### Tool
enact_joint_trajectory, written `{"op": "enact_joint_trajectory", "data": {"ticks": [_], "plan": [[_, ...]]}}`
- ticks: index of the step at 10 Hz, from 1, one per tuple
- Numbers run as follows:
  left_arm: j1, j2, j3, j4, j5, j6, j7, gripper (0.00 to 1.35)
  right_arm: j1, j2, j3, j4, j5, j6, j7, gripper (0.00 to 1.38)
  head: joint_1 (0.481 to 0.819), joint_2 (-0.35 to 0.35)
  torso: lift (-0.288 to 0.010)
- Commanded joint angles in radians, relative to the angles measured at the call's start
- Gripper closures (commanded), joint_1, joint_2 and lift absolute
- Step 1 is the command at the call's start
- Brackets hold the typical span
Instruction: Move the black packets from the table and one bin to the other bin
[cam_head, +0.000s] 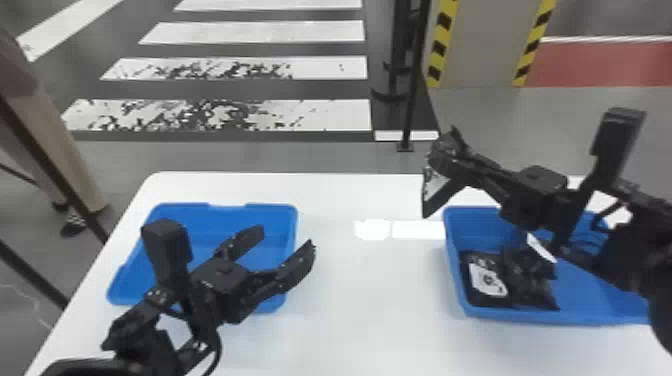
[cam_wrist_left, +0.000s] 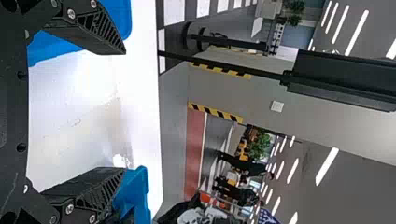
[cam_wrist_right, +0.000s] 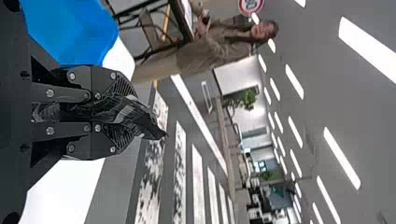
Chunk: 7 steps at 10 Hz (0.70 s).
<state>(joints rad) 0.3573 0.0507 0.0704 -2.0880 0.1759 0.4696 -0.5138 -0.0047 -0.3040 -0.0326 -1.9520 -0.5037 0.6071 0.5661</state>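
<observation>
Black packets (cam_head: 530, 287) and two blue bins on a white table (cam_head: 370, 310); the task is partly done, with one packet in the air. Nearest, beyond the table's near edge at its left corner, the left arm reaches in; its gripper, the left gripper (cam_head: 286, 238), has its two fingers spread wide with nothing between them, above the right-hand part of the left bin (cam_head: 200, 215); that bin sits by the table's left edge. Across by the table's right edge is the right bin (cam_head: 550, 317); a few dark, glossy packets lie heaped in its left part, one with a white label (cam_head: 487, 281) facing up; the right arm crosses above them. Farther off, raised towards the table's far edge and between the bins, just off the right bin's far left corner, the right gripper (cam_wrist_right: 122, 114) pinches a held packet (cam_wrist_right: 142, 122), crumpled, its loose end poking past the fingertips.

Which bin is the goal cannot be told for certain; the right seems likelier; if it is the left, the held packet and the heap in the right bin are all left to move; if it is the right, little but the held packet may be left. Either way, the next move calls for lowering it well inside the rim before letting go; the soft wrapper could slip. Past the far edge, the floor carries white stripes (cam_head: 235, 116); a striped pillar (cam_head: 490, 45) stands to the right.
</observation>
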Motion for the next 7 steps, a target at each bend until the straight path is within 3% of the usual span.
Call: {"op": "enact_joint_trajectory", "data": {"ticks": [1, 5, 7], "plan": [[0.016, -0.003, 0.025, 0.001, -0.01, -0.011, 0.0, 0.14, 0.049, 0.002, -0.101, 0.014, 0.067, 0.006, 0.001, 1.28, 0.695, 0.006, -0.11], [0.021, -0.008, 0.031, -0.002, -0.02, -0.023, 0.001, 0.15, 0.176, 0.011, -0.243, 0.027, 0.157, 0.002, 0.001, 1.27, 0.695, -0.112, -0.11], [0.023, -0.008, 0.035, 0.001, -0.02, -0.016, 0.0, 0.15, 0.216, 0.02, -0.27, 0.1, 0.157, -0.094, 0.003, 0.97, 0.695, -0.155, -0.11]]}}
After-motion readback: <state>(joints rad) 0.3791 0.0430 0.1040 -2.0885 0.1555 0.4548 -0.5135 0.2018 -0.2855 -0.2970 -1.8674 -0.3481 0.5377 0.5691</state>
